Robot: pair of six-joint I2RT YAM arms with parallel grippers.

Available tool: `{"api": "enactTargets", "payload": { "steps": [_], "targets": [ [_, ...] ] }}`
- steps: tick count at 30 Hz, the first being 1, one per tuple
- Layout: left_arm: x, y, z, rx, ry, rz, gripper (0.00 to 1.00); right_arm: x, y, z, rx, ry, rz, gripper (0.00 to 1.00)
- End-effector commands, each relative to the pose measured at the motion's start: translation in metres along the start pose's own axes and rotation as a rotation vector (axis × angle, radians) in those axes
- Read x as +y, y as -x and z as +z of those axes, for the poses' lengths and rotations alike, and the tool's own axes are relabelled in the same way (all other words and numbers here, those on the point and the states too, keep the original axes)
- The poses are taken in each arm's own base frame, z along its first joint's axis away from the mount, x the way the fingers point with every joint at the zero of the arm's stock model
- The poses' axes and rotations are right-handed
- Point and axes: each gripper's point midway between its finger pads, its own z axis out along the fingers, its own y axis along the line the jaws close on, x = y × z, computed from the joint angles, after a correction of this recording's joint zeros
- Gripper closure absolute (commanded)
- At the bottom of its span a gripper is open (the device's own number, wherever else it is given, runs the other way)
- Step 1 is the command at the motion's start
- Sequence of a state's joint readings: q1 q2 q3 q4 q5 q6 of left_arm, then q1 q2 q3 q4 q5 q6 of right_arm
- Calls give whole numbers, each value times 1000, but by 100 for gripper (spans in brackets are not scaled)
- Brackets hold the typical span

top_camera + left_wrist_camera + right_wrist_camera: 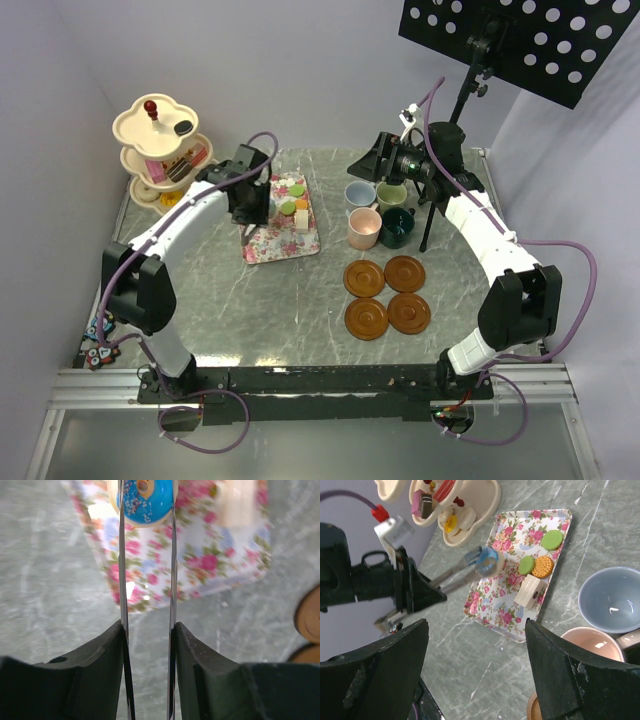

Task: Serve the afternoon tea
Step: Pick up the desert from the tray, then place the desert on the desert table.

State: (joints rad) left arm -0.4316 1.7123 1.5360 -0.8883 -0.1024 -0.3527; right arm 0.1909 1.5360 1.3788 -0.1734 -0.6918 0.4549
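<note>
My left gripper [147, 630] is shut on the metal tongs [172, 580], whose two blades pinch a blue sprinkled doughnut cake [146, 500] over the floral tray [210, 565]. From the right wrist the same blue cake [485, 562] sits at the tray's left rim [492, 602], with green macarons [551, 540], an orange biscuit [542, 566] and a cream cake [530, 591] lying on the tray. The cream three-tier stand [160, 150] holds several cakes at the back left. My right gripper [477, 670] hangs open and holds nothing, above the mugs [363, 228].
Four mugs stand together: light blue [359, 193], light green [391, 195], pink and dark green [398, 226]. Four brown saucers [365, 277] lie in a square nearer the front. A black stand's pole [428, 215] rises right of the mugs.
</note>
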Motion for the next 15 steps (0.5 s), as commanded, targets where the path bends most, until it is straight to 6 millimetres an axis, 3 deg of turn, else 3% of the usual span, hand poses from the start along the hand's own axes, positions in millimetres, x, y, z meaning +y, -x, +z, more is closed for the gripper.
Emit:
{"api": "enactTargets", "payload": {
  "steps": [1,7,15],
  "targets": [
    [43,45,-11,-136,110,-77,58,7,15,-8,-49,6,-47,16],
    [91,106,0,-299,176,-186,58,7,17,-7,-49,6,-51,16],
    [128,139,38,-309,206,-212,58,5,21,-5,-47,2,-54,16]
  ]
}}
